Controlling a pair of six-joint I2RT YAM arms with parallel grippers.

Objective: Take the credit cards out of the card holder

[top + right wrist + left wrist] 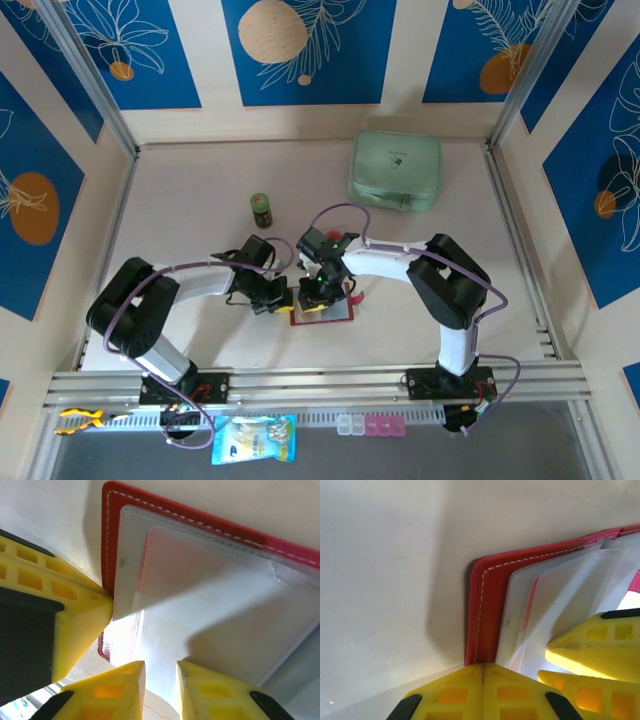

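The red card holder (326, 313) lies open on the table between the two arms, its clear sleeves (210, 610) facing up. A pale pink credit card (190, 560) with a red edge sits inside a sleeve. My left gripper (484, 668) is shut, its tips pressed on the holder's red stitched border (487, 610). My right gripper (160, 685) hovers over the near edge of the sleeve with its jaws a narrow gap apart and the sleeve showing between them. The right gripper's yellow fingers (595, 652) also appear in the left wrist view.
A mint-green zip case (394, 170) lies at the back right. A small green bottle (261, 209) stands behind the left arm. A blue snack packet (253, 440) lies below the rail (320, 385) at the front.
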